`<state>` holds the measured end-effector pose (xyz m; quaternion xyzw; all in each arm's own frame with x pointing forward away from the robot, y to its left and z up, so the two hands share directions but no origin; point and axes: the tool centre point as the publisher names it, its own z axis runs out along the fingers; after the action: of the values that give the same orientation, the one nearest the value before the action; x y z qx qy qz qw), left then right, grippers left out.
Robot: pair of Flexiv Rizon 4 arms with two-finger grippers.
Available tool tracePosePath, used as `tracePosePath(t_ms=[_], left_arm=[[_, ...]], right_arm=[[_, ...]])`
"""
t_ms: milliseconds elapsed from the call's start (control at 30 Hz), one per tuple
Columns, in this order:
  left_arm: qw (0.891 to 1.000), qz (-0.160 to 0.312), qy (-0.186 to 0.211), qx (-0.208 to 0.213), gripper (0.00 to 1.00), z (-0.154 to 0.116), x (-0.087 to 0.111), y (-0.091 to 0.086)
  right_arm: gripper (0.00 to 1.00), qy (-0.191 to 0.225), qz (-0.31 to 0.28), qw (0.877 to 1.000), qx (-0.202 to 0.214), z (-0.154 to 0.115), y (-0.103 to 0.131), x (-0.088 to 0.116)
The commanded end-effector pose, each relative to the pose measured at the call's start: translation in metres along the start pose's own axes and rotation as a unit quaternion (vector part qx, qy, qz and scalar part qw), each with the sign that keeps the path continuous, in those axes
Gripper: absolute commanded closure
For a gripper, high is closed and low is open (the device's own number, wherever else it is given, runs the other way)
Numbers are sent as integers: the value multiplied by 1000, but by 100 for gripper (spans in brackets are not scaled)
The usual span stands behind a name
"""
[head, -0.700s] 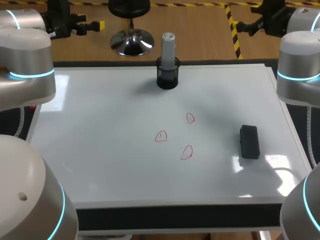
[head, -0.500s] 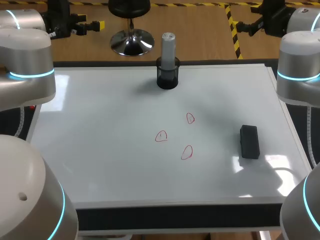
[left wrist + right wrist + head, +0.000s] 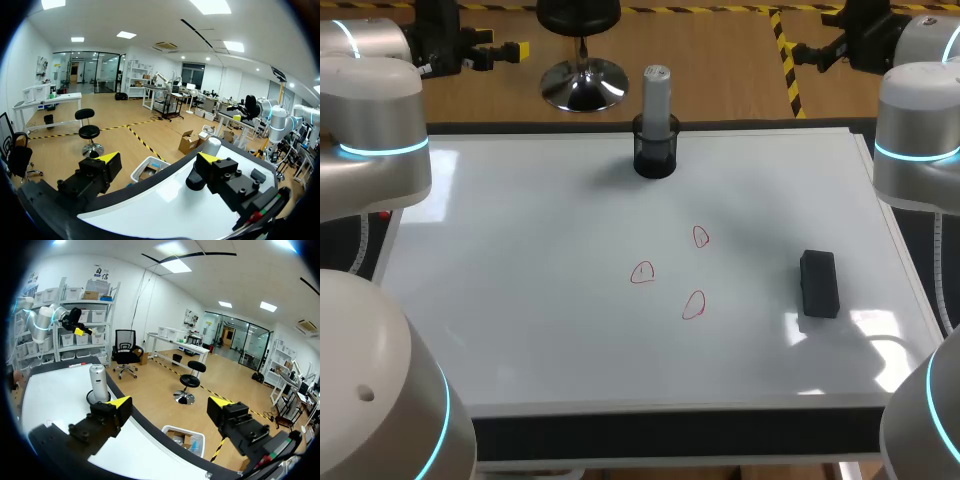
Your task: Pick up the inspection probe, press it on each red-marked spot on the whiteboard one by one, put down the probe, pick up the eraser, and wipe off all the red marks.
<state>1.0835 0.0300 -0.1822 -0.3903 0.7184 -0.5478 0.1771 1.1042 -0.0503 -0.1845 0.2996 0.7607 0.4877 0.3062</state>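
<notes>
Stock: inspection probe (image 3: pixel 657 95) upright in black holder (image 3: pixel 655 152) at far edge of whiteboard (image 3: pixel 520 280), untouched; three red marks (image 3: pixel 642 272) mid-board, unwiped; eraser (image 3: pixel 818 283) lying right of them. Released, empty: left claw (image 3: pixel 159 158), right claw (image 3: pixel 170 402). Progress: nil; all steps remain.

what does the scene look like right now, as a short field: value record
probe: upright in a black holder at the far edge of the whiteboard
red marks: three, near the board's middle, none wiped
eraser: lying flat on the board, right of the marks
left tool: open, holding nothing
right tool: open, holding nothing
task stage: probe not yet picked up
</notes>
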Motion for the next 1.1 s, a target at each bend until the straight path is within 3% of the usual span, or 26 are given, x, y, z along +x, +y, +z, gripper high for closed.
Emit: tracePosePath(t_ms=[33, 533, 867, 1100], left_arm=[[1000, 0, 0, 0, 0, 0, 0, 0], [1000, 15, 3, 3, 0, -1, 3, 1], [997, 25, 66, -10, 0, -3, 15, 4], [992, 65, 103, -18, 0, 0, 23, 10]], right_arm=[[0, 0, 0, 1000, 0, 0, 0, 0], [0, 0, 0, 1000, 0, 0, 0, 0], [0, 0, 0, 1000, 0, 0, 0, 0], [0, 0, 0, 1000, 0, 0, 0, 0]])
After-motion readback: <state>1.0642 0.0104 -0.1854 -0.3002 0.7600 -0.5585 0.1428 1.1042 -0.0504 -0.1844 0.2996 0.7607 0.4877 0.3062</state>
